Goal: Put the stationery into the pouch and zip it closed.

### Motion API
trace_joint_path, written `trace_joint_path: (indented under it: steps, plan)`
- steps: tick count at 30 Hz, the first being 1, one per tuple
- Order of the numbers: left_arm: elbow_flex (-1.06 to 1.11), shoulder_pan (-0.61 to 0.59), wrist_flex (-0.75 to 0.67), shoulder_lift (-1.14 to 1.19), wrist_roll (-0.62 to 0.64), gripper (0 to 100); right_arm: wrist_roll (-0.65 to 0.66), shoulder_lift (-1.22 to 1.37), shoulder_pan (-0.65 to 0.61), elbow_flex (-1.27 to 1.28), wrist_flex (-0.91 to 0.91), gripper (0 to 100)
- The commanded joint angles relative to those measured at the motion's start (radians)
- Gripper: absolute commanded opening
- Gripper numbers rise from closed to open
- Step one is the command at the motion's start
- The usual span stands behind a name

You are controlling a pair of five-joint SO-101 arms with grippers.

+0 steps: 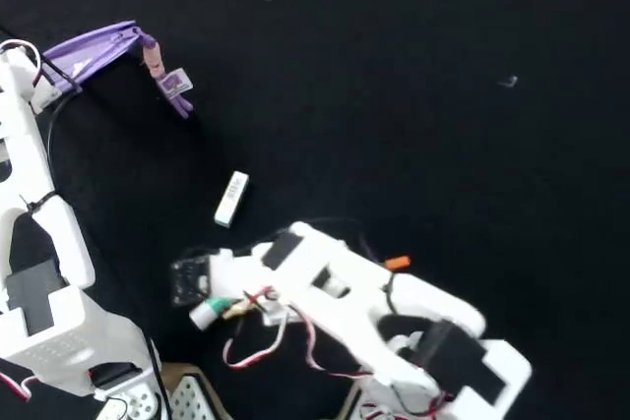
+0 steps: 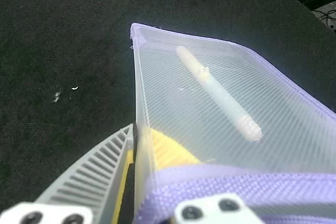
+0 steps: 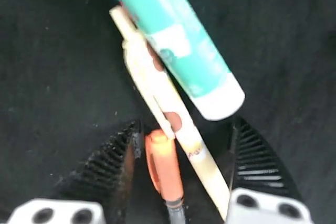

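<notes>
left claw [image 2: 137,148] pinches pouch [image 2: 210,103]; right claw [image 3: 181,145] straddles cream pen [image 3: 149,85].

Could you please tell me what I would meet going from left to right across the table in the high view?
purple pouch → white eraser → orange pen

The left arm [image 1: 39,243] reaches forward from its base along the left side of the high view. The left gripper [image 2: 137,153] is clamped on the edge of the pouch [image 2: 210,103]. The right arm [image 1: 374,312] lies low, stretched across toward the left arm. The right gripper [image 1: 192,282] points down with its 2 fingers [image 3: 113,161] spread wide apart.
</notes>
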Motion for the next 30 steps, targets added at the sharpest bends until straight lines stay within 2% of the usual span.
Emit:
trace_joint_path:
  steps: [1, 5, 11, 16, 21, 30]
  plan:
    - [-0.022, -0.010, -0.011, 0.015, -0.003, 3, 0.000, 0.035, -0.055, -0.081, 0.006, 26.1]
    - [-0.021, -0.007, -0.011, 0.015, -0.003, 3, 0.002, 0.094, -0.060, -0.142, 0.055, 22.2]
    - [-0.019, -0.007, -0.011, 0.015, -0.002, 3, 0.000, 0.162, -0.060, -0.216, 0.104, 0.7]
    - [-0.019, -0.004, -0.011, 0.017, -0.002, 3, 0.002, 0.111, -0.058, -0.222, 0.098, 1.1]
    - [-0.028, -0.001, 0.015, 0.014, -0.002, 3, -0.002, -0.067, -0.009, -0.252, 0.106, 1.1]
    - [-0.030, 0.081, 0.041, 0.008, -0.002, 3, -0.002, -0.484, 0.265, -0.308, 0.092, 1.1]
